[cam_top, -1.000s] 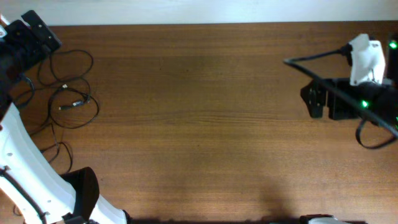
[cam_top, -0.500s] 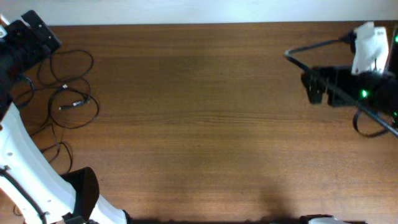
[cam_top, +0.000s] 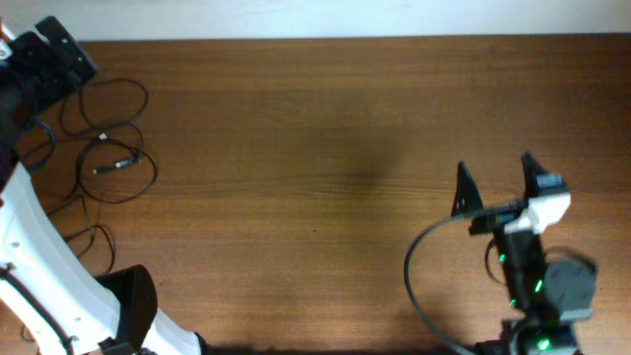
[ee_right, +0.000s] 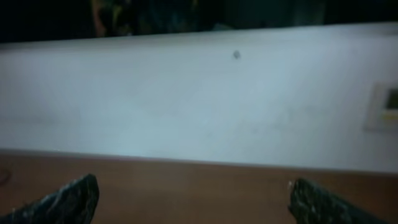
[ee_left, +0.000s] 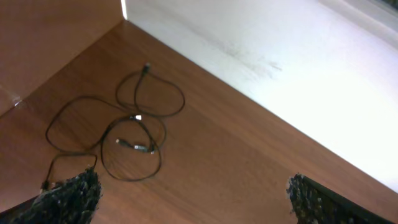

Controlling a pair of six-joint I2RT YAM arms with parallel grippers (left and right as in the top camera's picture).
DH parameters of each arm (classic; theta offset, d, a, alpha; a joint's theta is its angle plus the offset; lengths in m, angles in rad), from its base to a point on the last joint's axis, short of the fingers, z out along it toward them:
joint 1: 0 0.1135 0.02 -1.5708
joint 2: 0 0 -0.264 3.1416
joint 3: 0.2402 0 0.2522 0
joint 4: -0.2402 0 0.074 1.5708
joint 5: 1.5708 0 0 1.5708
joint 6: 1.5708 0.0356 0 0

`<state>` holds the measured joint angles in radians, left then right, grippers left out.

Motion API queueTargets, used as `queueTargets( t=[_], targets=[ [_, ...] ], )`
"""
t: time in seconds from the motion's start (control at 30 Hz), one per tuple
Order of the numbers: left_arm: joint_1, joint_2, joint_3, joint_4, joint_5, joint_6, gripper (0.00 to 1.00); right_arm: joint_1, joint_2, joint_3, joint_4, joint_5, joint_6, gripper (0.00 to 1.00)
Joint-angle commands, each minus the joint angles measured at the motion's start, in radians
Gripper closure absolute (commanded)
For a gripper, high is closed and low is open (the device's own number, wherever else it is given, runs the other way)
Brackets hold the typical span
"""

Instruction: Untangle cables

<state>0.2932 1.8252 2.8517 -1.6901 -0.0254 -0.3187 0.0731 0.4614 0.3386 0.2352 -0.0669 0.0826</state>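
Observation:
The cables are thin black cords lying in loose overlapping loops at the table's far left, with a small plug inside one loop and another strand trailing toward the front. They also show in the left wrist view, with small plugs at the ends. My left gripper is open and empty, held above the table short of the loops; in the overhead view its black head is at the far left corner. My right gripper is open and empty at the front right, far from the cables, and faces the back wall.
The white left arm runs along the table's left edge beside the cables. The right arm's thick black cable arcs out at the front right. A white wall borders the table's far edge.
The right arm has swung from the far right edge to the front right, its gripper now pointing at the back wall. The left arm and the cables have not moved.

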Motion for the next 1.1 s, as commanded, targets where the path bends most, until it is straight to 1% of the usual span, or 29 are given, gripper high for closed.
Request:
queueTargets(
  t=[0.0, 0.1, 0.2, 0.27, 0.3, 0.33, 0.9, 0.97, 1.0, 1.07],
  targets=[
    [0.002, -0.002, 0.002, 0.002, 0.004, -0.006, 0.01, 0.005, -0.194, -0.200, 0.027, 0.099, 0.084, 0.01],
    [0.002, -0.002, 0.002, 0.002, 0.004, -0.006, 0.01, 0.005, -0.326, -0.322, 0.023, 0.101, 0.084, 0.01],
    [0.002, -0.002, 0.002, 0.002, 0.004, -0.006, 0.00, 0.005, -0.370, -0.333, -0.110, 0.098, 0.092, 0.01],
    [0.002, -0.002, 0.002, 0.002, 0.004, -0.006, 0.00, 0.005, -0.389, -0.333, -0.214, 0.098, 0.141, 0.01],
    [0.002, -0.002, 0.002, 0.002, 0.004, -0.006, 0.00, 0.005, -0.401, -0.333, -0.293, 0.098, 0.163, 0.01],
    [0.002, -0.002, 0.002, 0.002, 0.004, -0.006, 0.01, 0.005, -0.409, -0.333, -0.314, 0.093, 0.162, 0.01],
    [0.002, -0.002, 0.002, 0.002, 0.004, -0.006, 0.01, 0.005, -0.416, -0.333, -0.315, 0.095, 0.162, 0.01],
    [0.002, -0.002, 0.002, 0.002, -0.024, -0.006, 0.01, 0.005, -0.416, -0.333, -0.315, 0.095, 0.162, 0.01],
    [0.002, -0.003, -0.005, 0.002, -0.042, -0.006, 0.01, 0.005, -0.416, -0.333, -0.315, 0.095, 0.161, 0.01],
    [0.001, -0.030, -0.066, 0.008, -0.016, -0.006, 0.01, 0.005, -0.416, -0.333, -0.315, 0.095, 0.162, 0.01]
  ],
)
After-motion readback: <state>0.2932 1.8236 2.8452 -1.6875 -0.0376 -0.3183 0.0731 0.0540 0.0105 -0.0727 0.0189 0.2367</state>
